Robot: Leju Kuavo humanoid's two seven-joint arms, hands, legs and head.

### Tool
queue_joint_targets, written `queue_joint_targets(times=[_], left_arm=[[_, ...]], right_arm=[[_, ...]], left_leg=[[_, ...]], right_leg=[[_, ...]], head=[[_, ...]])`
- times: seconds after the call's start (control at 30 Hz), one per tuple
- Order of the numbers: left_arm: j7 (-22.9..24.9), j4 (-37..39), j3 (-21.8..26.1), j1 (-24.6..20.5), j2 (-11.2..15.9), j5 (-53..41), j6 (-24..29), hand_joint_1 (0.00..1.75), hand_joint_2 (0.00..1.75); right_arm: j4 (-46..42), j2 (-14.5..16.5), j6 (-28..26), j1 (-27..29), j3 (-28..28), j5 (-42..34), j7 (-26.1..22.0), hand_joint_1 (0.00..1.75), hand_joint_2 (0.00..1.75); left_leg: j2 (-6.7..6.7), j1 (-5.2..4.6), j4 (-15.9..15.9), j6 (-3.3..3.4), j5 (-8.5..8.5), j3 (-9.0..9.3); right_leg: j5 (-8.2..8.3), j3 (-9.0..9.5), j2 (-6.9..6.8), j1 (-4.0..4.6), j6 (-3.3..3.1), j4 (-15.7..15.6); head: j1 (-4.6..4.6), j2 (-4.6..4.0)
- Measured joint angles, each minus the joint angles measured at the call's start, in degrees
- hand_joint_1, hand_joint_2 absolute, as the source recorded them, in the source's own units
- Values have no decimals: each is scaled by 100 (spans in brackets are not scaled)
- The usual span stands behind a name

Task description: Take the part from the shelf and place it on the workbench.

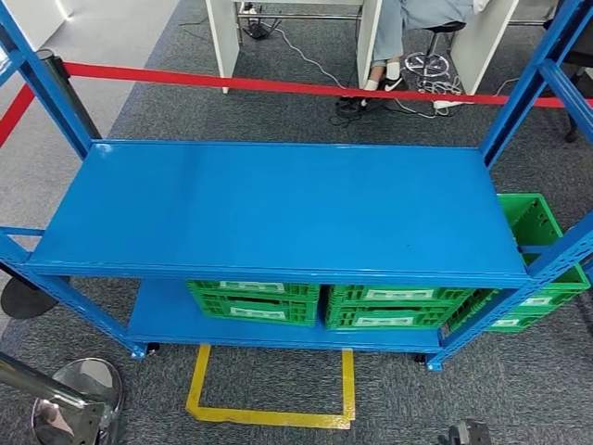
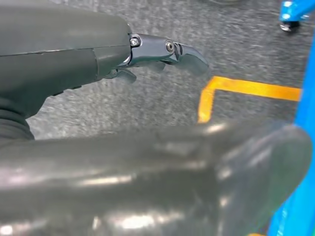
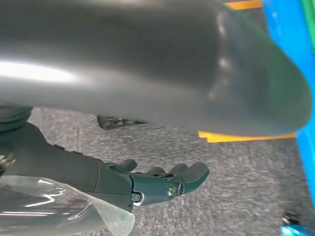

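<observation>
A blue steel shelf (image 1: 280,209) stands in front of me in the head view. On its lower board sit two stacks of green crates (image 1: 252,301) (image 1: 395,308); the upper board hides what is in them. My left hand (image 2: 74,64) hangs over grey carpet near the shelf's foot, with its fingers (image 2: 178,51) stretched straight and nothing in it. My right hand (image 3: 111,182) also hangs low over the carpet, its fingers (image 3: 178,179) extended and apart from the thumb, holding nothing.
More green crates (image 1: 538,269) stand at the shelf's right end. A yellow tape square (image 1: 272,389) marks the floor before the shelf. A red barrier belt (image 1: 280,85) runs behind it. A chrome post base (image 1: 77,399) lies at near left. A person (image 1: 406,37) sits beyond.
</observation>
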Motion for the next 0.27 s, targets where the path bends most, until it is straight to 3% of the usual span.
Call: queue_joint_targets(times=[0.27], left_arm=[[254,666,590,12,-226,-584,-420,0,0]], right_arm=[[1030,-251,-180,-308,490,63,-81,0,0]], left_leg=[[0,2,0,2,2,3]], right_leg=[[0,4,-1,3,4,1]], head=[[-2,0]])
